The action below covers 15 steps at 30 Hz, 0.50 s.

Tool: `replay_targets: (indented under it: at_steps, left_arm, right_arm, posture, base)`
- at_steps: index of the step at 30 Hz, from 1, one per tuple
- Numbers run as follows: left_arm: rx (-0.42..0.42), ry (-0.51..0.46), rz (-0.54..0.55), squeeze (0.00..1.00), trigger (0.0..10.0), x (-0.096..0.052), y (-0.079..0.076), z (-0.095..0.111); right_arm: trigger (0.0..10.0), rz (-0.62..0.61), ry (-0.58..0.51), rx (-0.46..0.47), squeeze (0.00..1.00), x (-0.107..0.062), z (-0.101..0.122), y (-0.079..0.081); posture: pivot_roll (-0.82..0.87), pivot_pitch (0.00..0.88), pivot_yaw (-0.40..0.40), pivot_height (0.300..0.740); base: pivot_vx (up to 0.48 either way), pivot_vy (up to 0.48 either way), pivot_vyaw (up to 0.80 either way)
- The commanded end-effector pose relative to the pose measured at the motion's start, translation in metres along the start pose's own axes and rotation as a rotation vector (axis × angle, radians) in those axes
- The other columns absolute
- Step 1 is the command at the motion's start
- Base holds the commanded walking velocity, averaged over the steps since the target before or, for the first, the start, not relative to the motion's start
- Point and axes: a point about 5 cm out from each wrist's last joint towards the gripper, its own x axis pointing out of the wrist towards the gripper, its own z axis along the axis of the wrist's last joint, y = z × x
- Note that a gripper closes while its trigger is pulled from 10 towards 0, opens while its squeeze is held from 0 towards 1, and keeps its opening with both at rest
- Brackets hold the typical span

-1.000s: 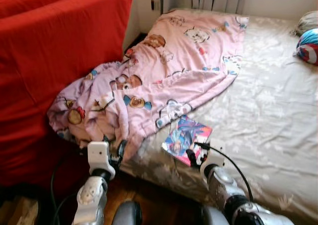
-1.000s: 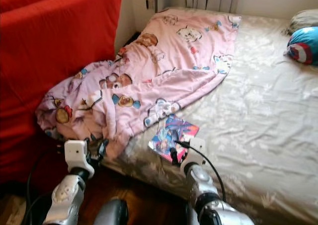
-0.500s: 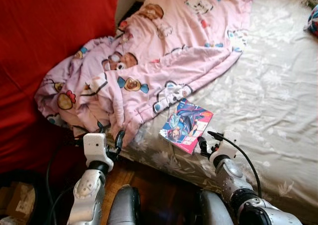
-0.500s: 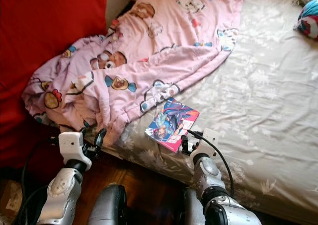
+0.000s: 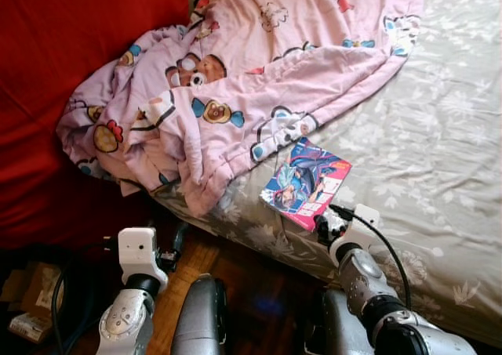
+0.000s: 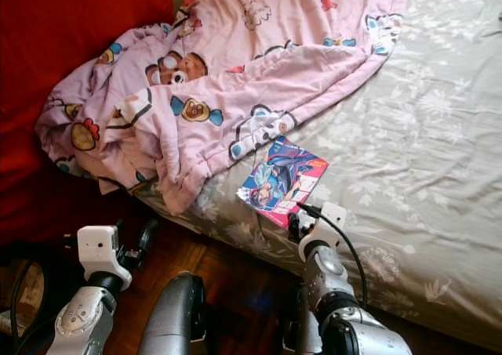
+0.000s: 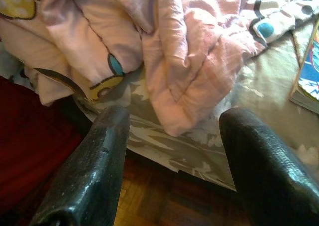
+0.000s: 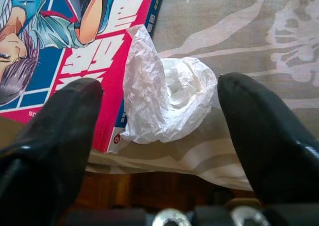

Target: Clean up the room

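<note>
Straddling crumpled tissue (image 8: 164, 104) beside comic book (image 5: 307, 182), right gripper (image 8: 159, 151) wide apart

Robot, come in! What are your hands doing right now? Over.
Right gripper open, fingers astride crumpled tissue at bed edge. Comic book touching tissue. Left gripper open, idle below pink blanket.

A grey floral bedsheet (image 5: 439, 135) covers the mattress, which stands on a dark parquet floor (image 5: 251, 292). A broad red upholstered surface (image 5: 55, 65) rises against the bed's left side. Cardboard packaging (image 5: 27, 308) sits on the floor at the lower left, partly in shadow.
</note>
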Motion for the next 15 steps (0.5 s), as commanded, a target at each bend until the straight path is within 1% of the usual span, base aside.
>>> replay_targets:
  at_steps: [1, 10, 15]
  left_arm:
    - [0.021, 0.042, 0.002, 0.00, 10.0, -0.0073, 0.0026, -0.0056]
    - [0.027, 0.060, 0.006, 0.00, 10.0, -0.0085, 0.0037, -0.0055]
    - [0.028, 0.064, 0.011, 0.00, 10.0, -0.0075, 0.0038, -0.0054]
  right_arm:
    - [0.0, -0.015, 0.033, 0.026, 0.00, -0.0022, -0.0096, -0.0022]
    - [0.0, -0.018, 0.036, 0.027, 0.00, -0.0027, -0.0108, -0.0038]
    - [0.0, -0.039, 0.036, 0.035, 0.00, -0.0040, -0.0118, -0.0110]
  posture:
    - [0.21, 0.403, 0.050, 0.636]
    - [0.22, 0.400, 0.050, 0.636]
    - [0.21, 0.393, 0.049, 0.636]
  base:
    - [0.000, 0.000, 0.00]
    - [0.000, 0.000, 0.00]
    - [0.000, 0.000, 0.00]
